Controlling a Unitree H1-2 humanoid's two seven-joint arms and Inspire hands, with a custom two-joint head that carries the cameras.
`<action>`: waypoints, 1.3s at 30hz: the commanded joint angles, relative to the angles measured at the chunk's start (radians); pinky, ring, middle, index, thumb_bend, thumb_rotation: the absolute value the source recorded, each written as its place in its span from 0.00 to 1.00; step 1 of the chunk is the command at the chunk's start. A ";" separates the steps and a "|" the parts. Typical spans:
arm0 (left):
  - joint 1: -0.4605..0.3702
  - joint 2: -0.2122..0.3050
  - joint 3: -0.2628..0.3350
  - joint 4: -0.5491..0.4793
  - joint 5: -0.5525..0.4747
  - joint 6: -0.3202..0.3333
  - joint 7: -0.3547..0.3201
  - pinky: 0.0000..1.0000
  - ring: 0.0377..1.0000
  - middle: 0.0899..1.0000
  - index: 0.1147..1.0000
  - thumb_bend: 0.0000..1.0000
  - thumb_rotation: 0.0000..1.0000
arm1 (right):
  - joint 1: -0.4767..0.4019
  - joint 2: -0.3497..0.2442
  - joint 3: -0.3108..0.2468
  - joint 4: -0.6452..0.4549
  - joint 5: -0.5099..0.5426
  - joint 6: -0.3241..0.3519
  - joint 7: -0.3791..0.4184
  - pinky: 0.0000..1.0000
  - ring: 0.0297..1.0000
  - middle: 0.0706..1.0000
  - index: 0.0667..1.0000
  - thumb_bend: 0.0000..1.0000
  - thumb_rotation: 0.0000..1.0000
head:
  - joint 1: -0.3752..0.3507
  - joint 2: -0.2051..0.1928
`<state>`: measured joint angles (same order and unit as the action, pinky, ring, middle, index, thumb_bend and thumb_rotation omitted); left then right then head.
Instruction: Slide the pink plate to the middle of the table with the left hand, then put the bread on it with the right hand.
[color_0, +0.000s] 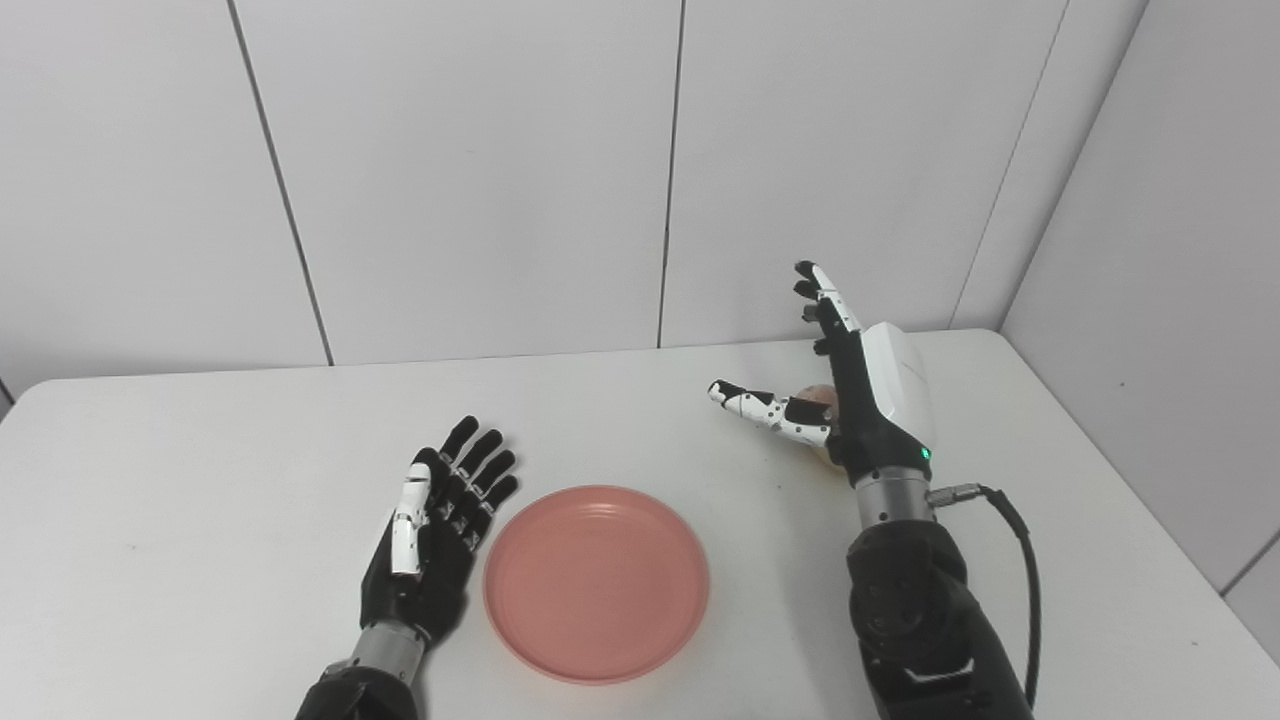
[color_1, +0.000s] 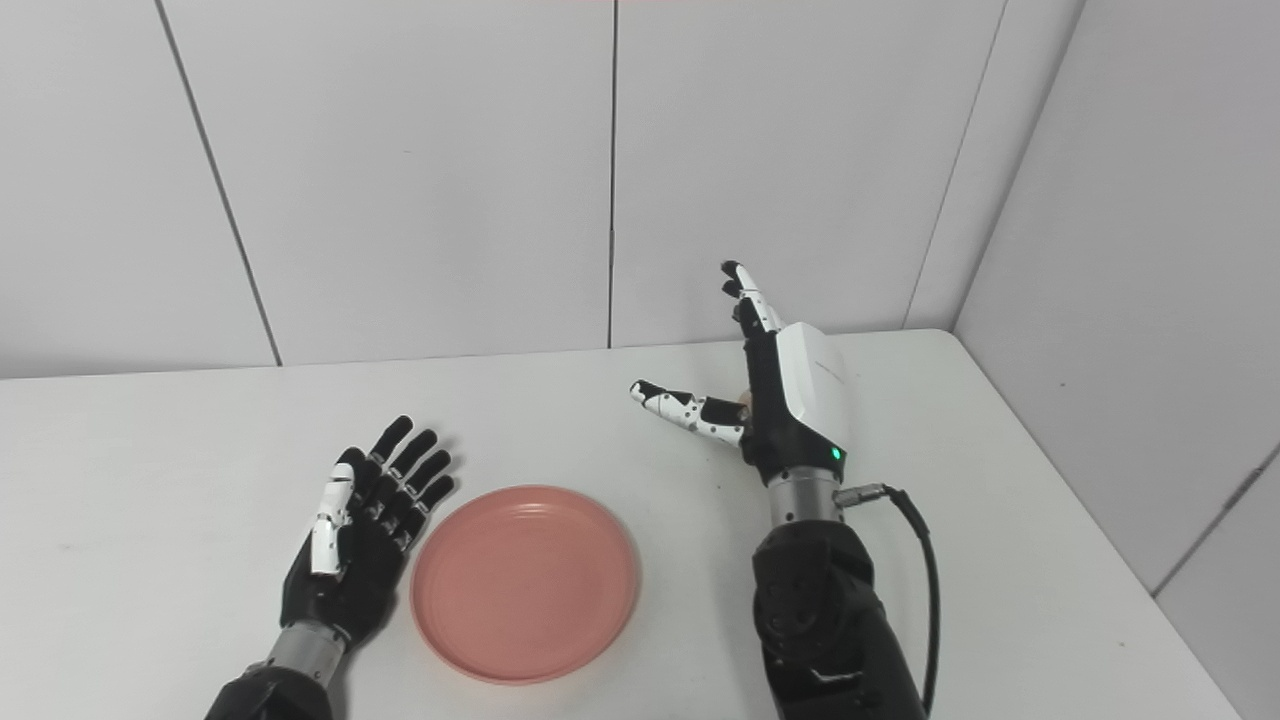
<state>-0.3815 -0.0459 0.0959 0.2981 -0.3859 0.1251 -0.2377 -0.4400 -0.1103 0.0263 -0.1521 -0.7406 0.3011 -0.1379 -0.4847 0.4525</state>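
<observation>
- Currently past the slide step, by the look of it: round pink plastic plate (color_0: 597, 582) flat on the white bench (color_0: 200, 480), near the front edge and roughly mid-width, nothing on it.
- Left robot hand (color_0: 440, 530) lying flat just left of the plate rim, palm up, fingers spread and pointing away from the robot, holding nothing. Close to the rim; contact not resolvable.
- Key relation for the coming move: bread (color_0: 820, 397) sits right behind the palm of the right robot hand (color_0: 850, 385), on the far side from the cameras. Only a pale tan-pink rounded sliver visible in the left eye view, next to nothing in the right eye view. Shape and long axis: cannot tell, too much hidden.
- Right robot hand clearly the nearer one to the bread; left robot hand well apart from it, across the plate.
- Right robot hand wide: fingers (color_1: 745, 290) straight up and edge-on to the cameras, thumb (color_1: 680, 408) stuck out sideways toward the bench centre. Nothing gripped. Touching the bread or only beside it: cannot tell.
- Plate lies toward the robot and to the left of the bread, well apart, bare bench between.
- Judgement: next needs fingers and thumb closing around the bread, then a lift and carry left and toward the robot to the plate.
- Risk, as a guess: soft item grabbed nearly blind, so could squash or slip out of a partial wrap.
</observation>
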 joint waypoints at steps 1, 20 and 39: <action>0.052 0.018 0.012 0.069 0.014 0.034 0.023 0.92 0.89 0.89 0.88 0.32 1.00 | -0.051 -0.024 -0.001 -0.005 -0.064 0.050 -0.023 0.69 0.81 0.87 0.91 0.88 0.43 | -0.002 0.001; 0.054 0.016 0.007 0.054 0.013 0.051 0.031 0.91 0.89 0.89 0.88 0.32 1.00 | -0.123 -0.080 -0.044 0.171 -0.136 0.169 0.062 0.85 0.94 0.96 0.98 0.92 0.59 | 0.008 0.027; 0.058 0.023 0.007 0.035 0.016 0.070 0.040 0.90 0.88 0.88 0.88 0.34 1.00 | -0.213 -0.108 -0.086 0.373 -0.218 0.169 0.173 0.94 0.94 0.95 0.97 0.97 0.64 | 0.006 0.045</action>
<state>-0.3785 -0.0341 0.0966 0.2923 -0.3925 0.1214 -0.2456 -0.6016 -0.1884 -0.0480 0.2333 -0.9308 0.4724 0.0314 -0.4786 0.4970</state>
